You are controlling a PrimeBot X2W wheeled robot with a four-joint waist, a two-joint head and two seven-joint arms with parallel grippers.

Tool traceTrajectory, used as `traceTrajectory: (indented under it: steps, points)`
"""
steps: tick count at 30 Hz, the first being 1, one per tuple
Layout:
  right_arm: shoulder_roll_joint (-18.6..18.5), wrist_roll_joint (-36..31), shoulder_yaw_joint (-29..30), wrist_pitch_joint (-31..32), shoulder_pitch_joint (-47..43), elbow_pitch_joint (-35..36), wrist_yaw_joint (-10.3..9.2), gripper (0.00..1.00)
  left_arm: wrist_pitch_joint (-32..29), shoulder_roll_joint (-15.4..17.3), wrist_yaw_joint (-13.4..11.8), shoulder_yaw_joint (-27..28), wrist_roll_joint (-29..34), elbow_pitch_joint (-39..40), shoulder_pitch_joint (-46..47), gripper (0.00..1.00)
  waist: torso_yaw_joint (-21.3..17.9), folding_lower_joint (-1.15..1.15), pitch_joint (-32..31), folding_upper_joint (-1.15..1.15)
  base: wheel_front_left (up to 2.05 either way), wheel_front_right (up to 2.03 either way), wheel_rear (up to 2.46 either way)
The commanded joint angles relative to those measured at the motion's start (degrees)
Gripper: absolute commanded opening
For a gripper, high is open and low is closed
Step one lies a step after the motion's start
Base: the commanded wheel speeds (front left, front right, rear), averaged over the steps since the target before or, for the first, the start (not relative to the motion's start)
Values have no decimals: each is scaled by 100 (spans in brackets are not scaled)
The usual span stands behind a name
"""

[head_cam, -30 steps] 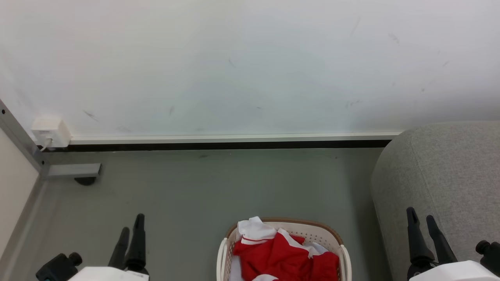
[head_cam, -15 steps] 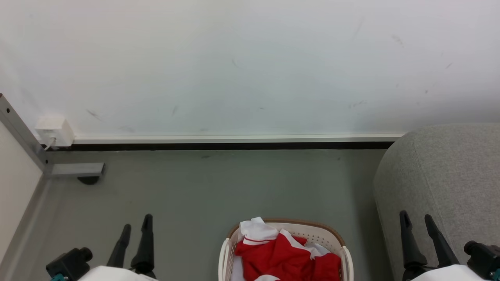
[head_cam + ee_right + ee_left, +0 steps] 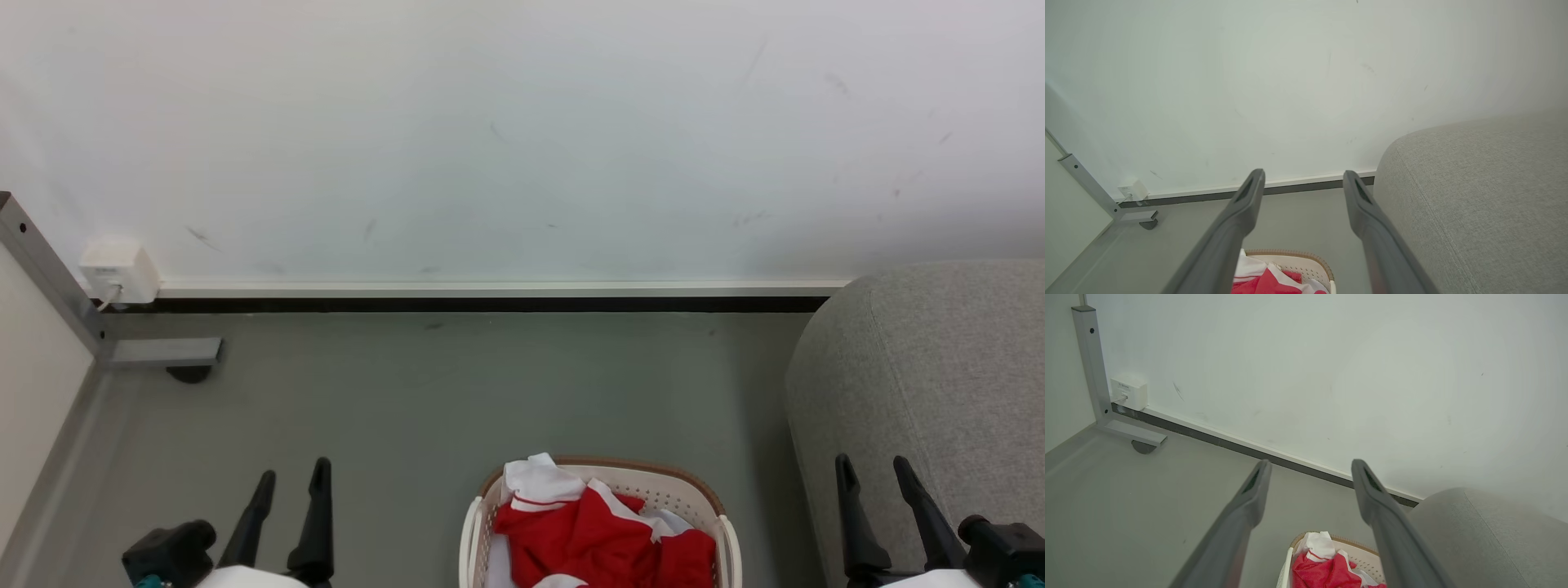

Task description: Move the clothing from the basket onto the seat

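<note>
The clothing (image 3: 600, 531), red with white sleeves, lies crumpled in the cream basket (image 3: 469, 531) at the bottom middle of the head view, on the floor. To its right stands the grey seat (image 3: 939, 367). My left gripper (image 3: 294, 482) hangs open at the lower left, well left of the basket, with nothing between its fingers. My right gripper (image 3: 872, 474) is open at the lower right, in front of the seat's side. In the left wrist view the open gripper (image 3: 1308, 469) looks over the clothing (image 3: 1318, 571) in the basket (image 3: 1361, 559). The right wrist view has the gripper (image 3: 1302, 179), clothing (image 3: 1261, 279) and seat (image 3: 1474, 196).
A white wall (image 3: 522, 139) with a dark skirting strip runs across the back. At the left stand a grey metal frame leg (image 3: 49, 278) with a foot and castor (image 3: 184, 374), and a white socket box (image 3: 118, 269). Grey floor (image 3: 457, 392) lies between wall and basket.
The camera has shifted slightly. Both grippers have sunk lower in the head view, the left one drifting right. Clothing and basket lie as before.
</note>
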State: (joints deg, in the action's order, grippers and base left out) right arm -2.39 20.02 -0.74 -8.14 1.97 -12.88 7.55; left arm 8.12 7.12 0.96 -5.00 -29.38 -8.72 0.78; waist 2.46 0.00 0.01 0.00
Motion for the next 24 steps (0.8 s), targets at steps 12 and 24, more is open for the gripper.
traceTrajectory:
  steps: [12, 24]
  points:
    - [-61, -724, 130, -215, -97, -88, -8, 100, 217, 185, -88, -173, 803, 30, -74, 100, 24, 0, 1, 0, 0, 0, 0]
    - [-63, -1163, 188, -370, -162, -158, -9, 100, 366, 149, 19, -170, 1304, -49, -176, 100, 48, 0, 20, 0, 0, 0, 0]
